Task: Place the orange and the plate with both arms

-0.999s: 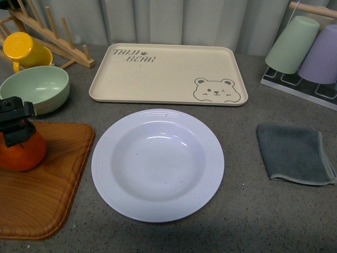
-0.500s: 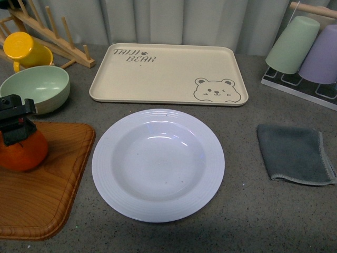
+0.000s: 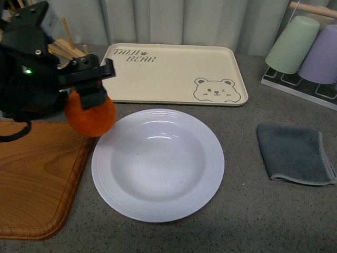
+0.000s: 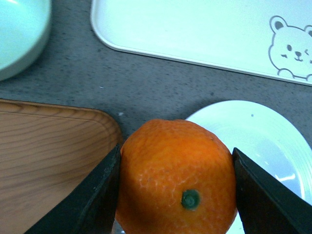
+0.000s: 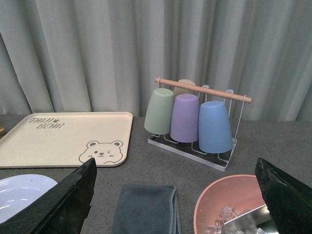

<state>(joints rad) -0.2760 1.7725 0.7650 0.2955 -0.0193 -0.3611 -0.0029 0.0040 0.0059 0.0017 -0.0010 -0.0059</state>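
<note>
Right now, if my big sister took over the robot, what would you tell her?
Left gripper: shut on the orange, holding it up by the left rim of the plate, next to the wooden board.
Right gripper: open, holding nothing.
The plate lies flat on the table, in front of the bear tray, with nothing in it.
Done: the orange is grasped.
Left: put the orange down; the plate is not yet gripped.

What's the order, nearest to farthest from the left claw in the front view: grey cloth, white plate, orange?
1. Orange, gripped in the left claw.
2. White plate, just right of it, centre.
3. Grey cloth, far right.
</note>
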